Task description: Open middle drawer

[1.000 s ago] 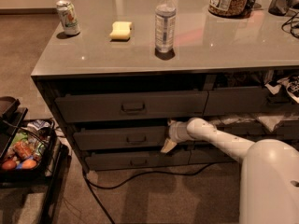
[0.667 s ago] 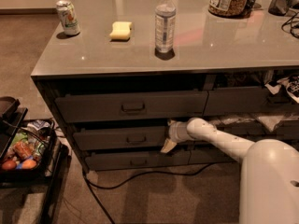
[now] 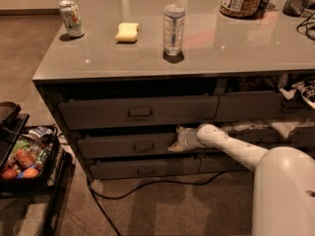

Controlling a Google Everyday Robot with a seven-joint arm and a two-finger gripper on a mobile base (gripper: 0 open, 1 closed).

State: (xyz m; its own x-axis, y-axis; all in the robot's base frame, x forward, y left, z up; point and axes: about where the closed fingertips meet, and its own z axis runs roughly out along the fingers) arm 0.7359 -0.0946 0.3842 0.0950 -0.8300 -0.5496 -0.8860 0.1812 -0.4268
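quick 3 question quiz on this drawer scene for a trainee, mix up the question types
1. True or false: the gripper is at the right end of the middle drawer, away from its handle.
2. On the counter, what lies between the soda can and the water bottle?
A. yellow sponge
B. mug
C. plate
3. Count: how many drawer fronts are stacked in the middle drawer's column?

Key: 1 true; 2 A; 3 three.
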